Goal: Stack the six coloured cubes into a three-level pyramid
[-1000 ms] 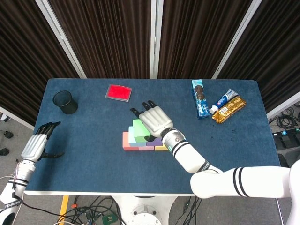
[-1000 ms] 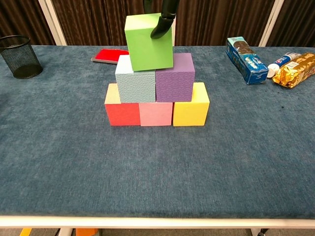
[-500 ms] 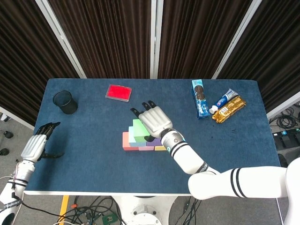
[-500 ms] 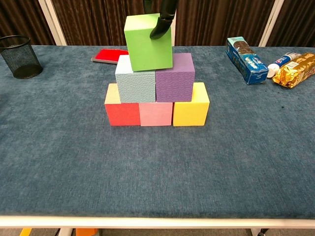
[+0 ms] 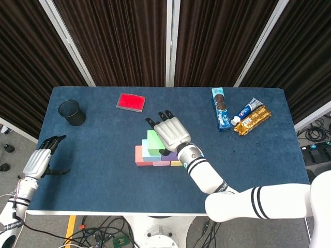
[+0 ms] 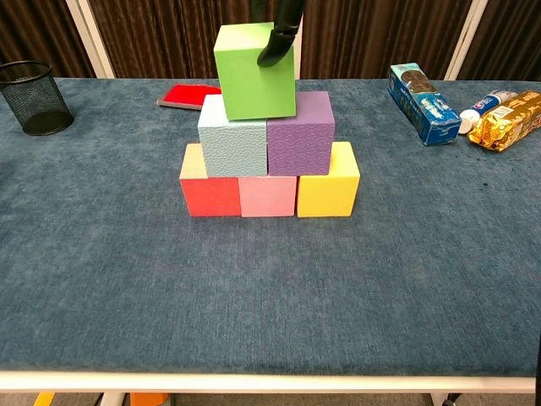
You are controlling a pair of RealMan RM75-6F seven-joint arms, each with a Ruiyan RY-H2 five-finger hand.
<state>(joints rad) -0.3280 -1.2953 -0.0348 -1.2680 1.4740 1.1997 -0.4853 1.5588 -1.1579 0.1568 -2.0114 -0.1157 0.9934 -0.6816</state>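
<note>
I see the green cube (image 6: 254, 70) held tilted in my right hand just above the pale blue cube (image 6: 232, 145) and the purple cube (image 6: 299, 133), turned slightly out of square with them. Below, the red cube (image 6: 209, 189), pink cube (image 6: 268, 195) and yellow cube (image 6: 328, 183) form the bottom row, side by side on the blue table (image 6: 270, 296). My right hand (image 5: 170, 132) lies over the green cube with fingers stretched flat; in the chest view one dark fingertip (image 6: 275, 48) touches the cube's front upper edge. My left hand (image 5: 42, 159) hovers near the table's left edge, fingers loosely spread, holding nothing. The black mesh cup (image 6: 34, 97) stands at the far left; I cannot see its contents.
</note>
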